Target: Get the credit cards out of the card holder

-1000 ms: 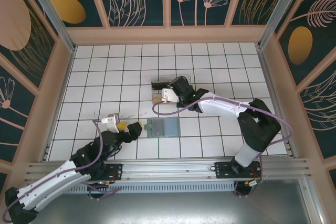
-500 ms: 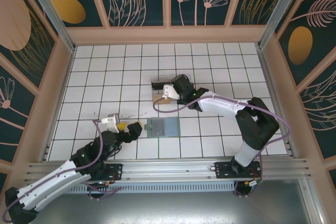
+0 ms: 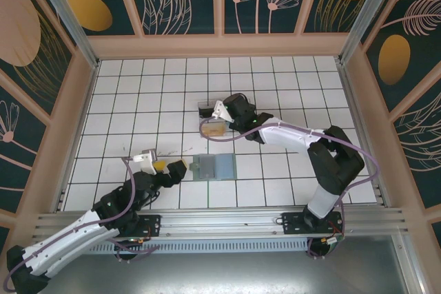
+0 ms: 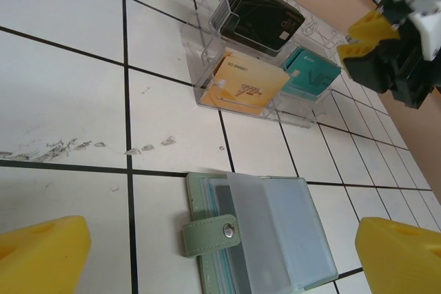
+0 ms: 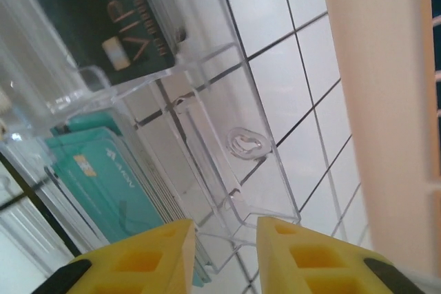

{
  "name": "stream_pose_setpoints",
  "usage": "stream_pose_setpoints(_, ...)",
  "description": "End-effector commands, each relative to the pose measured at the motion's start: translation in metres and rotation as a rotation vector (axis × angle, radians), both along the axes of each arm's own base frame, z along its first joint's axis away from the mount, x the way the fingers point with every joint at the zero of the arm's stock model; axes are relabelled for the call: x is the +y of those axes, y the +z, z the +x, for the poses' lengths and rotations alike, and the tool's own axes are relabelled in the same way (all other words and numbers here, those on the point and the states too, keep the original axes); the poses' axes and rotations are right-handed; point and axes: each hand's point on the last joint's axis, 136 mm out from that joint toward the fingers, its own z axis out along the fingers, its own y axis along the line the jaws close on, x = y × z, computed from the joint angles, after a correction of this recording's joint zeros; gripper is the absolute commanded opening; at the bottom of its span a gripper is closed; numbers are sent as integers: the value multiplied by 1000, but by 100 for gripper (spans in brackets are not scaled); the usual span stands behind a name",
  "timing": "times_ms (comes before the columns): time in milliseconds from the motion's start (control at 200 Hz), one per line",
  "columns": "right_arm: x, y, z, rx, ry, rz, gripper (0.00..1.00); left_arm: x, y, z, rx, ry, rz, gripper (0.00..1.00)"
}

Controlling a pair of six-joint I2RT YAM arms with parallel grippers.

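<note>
Card holder lies open before the wide-open left gripper — right gripper, slightly parted, empty, by the tray.

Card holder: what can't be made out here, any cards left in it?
- Card holder, left wrist view: frosted sleeves blur what is inside; near edge cut off by the frame bottom.
- Card holder, top view: too small to read the pockets.
- Clear tray, top view: partly covered by the right arm.
- Right fingers, right wrist view: cut off by the bottom edge.
</note>
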Motion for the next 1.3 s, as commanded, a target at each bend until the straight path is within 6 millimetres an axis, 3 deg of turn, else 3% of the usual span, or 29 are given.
stream_pose_setpoints(0, 0, 30, -11, 37, -140, 263, 28, 5, -7, 3, -4, 22, 35, 99)
stream_pose_setpoints(270, 2, 12, -73, 249, -306, 724, 27, -5, -12, 4, 51, 12, 12, 95)
stream_pose_setpoints(485, 2, -16, -124, 386, -412, 911, 24, -32, -26, -1, 181, -72, 1, 75)
stream_pose_setpoints(686, 2, -59, -161, 569, -513, 1034, 20, -60, -39, -3, 291, -139, -9, 59)
stream_pose_setpoints(736, 3, -65, -167, 593, -513, 1051, 18, -65, -39, -2, 307, -153, -6, 53)
stream_pose_setpoints(931, 8, -84, -178, 655, -517, 1094, 11, -79, -36, 0, 330, -186, 5, 46)
stream_pose_setpoints(1296, 13, -103, -181, 690, -536, 1041, 7, -101, -46, 2, 367, -256, 34, 45)
